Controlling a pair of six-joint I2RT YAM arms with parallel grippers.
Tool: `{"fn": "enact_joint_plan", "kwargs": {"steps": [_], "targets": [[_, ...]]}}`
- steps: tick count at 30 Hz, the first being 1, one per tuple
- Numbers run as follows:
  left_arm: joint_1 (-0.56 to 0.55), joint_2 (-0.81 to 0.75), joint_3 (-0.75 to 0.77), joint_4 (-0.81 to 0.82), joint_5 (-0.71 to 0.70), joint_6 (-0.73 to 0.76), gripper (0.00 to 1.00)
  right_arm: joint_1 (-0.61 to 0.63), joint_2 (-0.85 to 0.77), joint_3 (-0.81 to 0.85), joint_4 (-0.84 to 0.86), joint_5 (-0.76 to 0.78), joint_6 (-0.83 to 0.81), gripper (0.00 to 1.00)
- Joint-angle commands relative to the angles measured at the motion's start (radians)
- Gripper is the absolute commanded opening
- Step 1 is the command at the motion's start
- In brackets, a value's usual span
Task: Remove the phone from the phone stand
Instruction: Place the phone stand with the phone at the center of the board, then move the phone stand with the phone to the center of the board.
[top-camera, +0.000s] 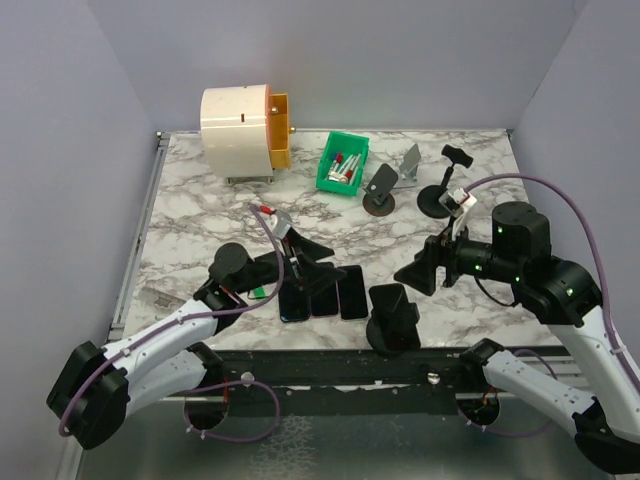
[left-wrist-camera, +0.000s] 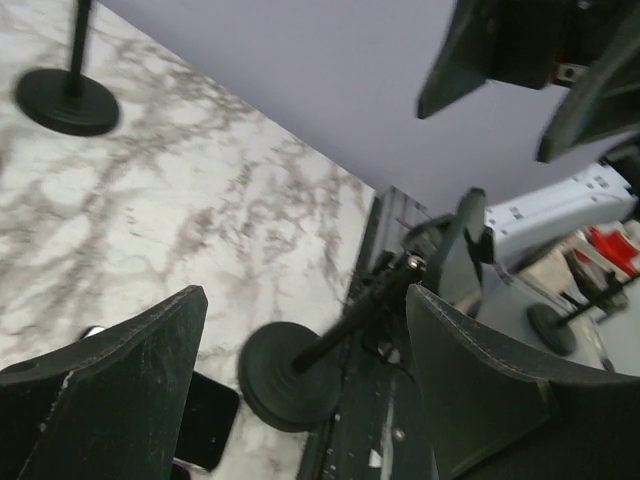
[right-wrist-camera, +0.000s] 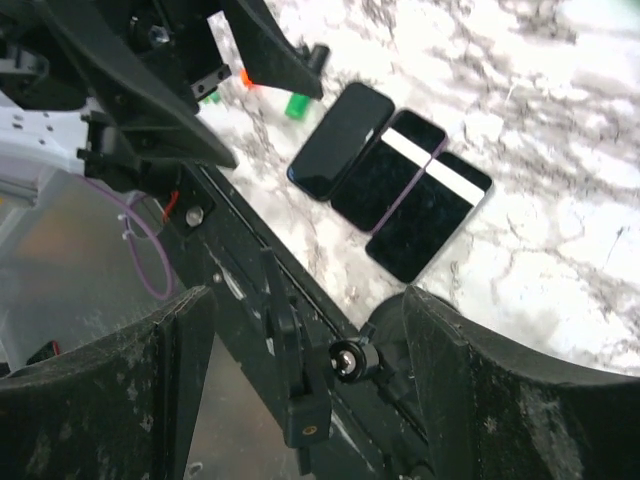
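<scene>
Three phones (top-camera: 325, 292) lie flat, side by side, on the marble table (top-camera: 200, 220), a bit below the middle of the top view. Just to their right, at the near edge, is a black phone stand (top-camera: 393, 315) with a phone in its cradle. So my read is that the phone is still on and you're at the reach-and-grasp stage. I can't tell you which of the three, if any, was on the stand before.

The right gripper (top-camera: 418, 262) hangs just above and right of that stand with its fingers spread wide and nothing between them. Its wrist view shows the stand's ball joint and the phones beyond. The left gripper (top-camera: 325, 262) is over the top ends of the phones, also spread wide and empty.

For the next move, I'd ease the right gripper in toward the phone, because the stand's arm sits right under the fingers and looks easy to clip. Also check the round-based stand (top-camera: 380, 190) in the upper middle. A dark slab is leaning on it, and I can't tell if it's another phone.

There's a green bin (top-camera: 336, 184) in the upper middle holding a few small tube-like things with red and white on them, too small to identify. The white drum with an orange side (top-camera: 240, 122) at upper left doesn't show its inside.
</scene>
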Motion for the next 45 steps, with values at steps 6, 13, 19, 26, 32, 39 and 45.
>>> {"fn": "enact_joint_plan", "kwargs": {"steps": [6, 13, 19, 26, 32, 39, 45], "targets": [[-0.218, 0.118, 0.135, 0.018, 0.073, -0.013, 0.81, 0.001, -0.083, -0.139, -0.033, -0.070, 0.023, 0.64], [-0.235, 0.219, 0.194, 0.056, 0.126, -0.039, 0.80, 0.001, -0.130, -0.229, 0.035, -0.119, 0.052, 0.49], [-0.249, 0.260, 0.198, 0.070, 0.148, -0.036, 0.75, 0.001, -0.157, -0.277, 0.076, -0.115, 0.064, 0.31], [-0.264, 0.268, 0.209, 0.078, 0.180, -0.053, 0.62, 0.001, -0.211, -0.355, 0.159, -0.114, 0.110, 0.17], [-0.290, 0.292, 0.223, 0.081, 0.190, -0.064, 0.52, 0.001, -0.248, -0.407, 0.183, -0.084, 0.138, 0.11], [-0.300, 0.298, 0.232, 0.083, 0.172, -0.053, 0.24, 0.001, -0.235, -0.392, 0.163, -0.048, 0.145, 0.10], [-0.300, 0.288, 0.233, 0.083, 0.119, -0.033, 0.00, 0.001, -0.207, -0.331, 0.108, -0.017, 0.124, 0.19]]}}
